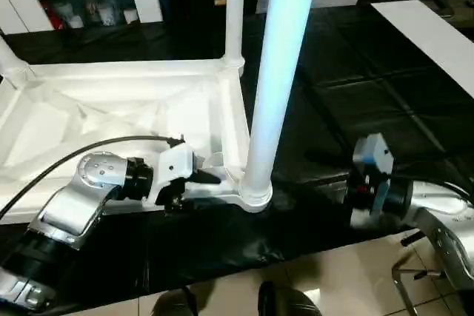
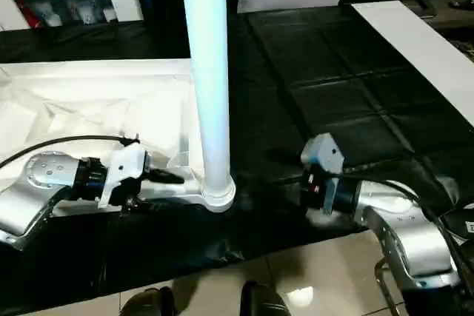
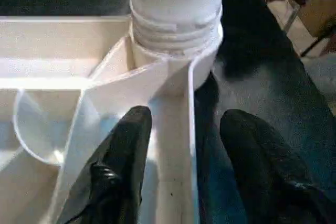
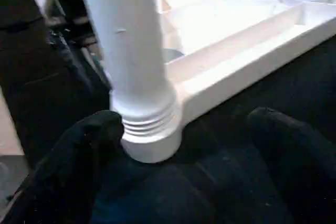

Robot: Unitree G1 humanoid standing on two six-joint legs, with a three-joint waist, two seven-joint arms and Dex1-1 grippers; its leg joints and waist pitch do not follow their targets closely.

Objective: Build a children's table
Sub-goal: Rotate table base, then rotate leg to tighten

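I've got the table top [image 1: 126, 109] lying upside down on the black-covered work surface [image 2: 355, 94], ribbed underside facing up, so the corner sockets are open to take legs. Everything I place here I place from the near leg [image 1: 278, 72], the tall white tube standing upright in the socket [image 1: 255, 197] at the corner closest to me. Its threaded collar sits in the socket mouth, and from the wrist views a few thread rings show above the rim, so I judge it isn't fully seated. A second leg [image 1: 235, 12] stands in the far corner behind it.

My left gripper [image 1: 198, 180] is just left of the near leg's base, reaching along the top's edge. Its black fingers [image 3: 123, 166] straddle the rim wall leading into the socket, one inside the frame and one outside on the black cloth, with a gap on both sides, so it is partly open and not clamped on anything. I read that as bracing the top so it won't spin or slide while the leg is worked.

My right gripper [image 4: 178, 166] is to the right of the leg's base, low on the cloth, spread wide with its fingertips [image 4: 89, 150] flanking the collar, one right beside it, the other apart and holding nothing
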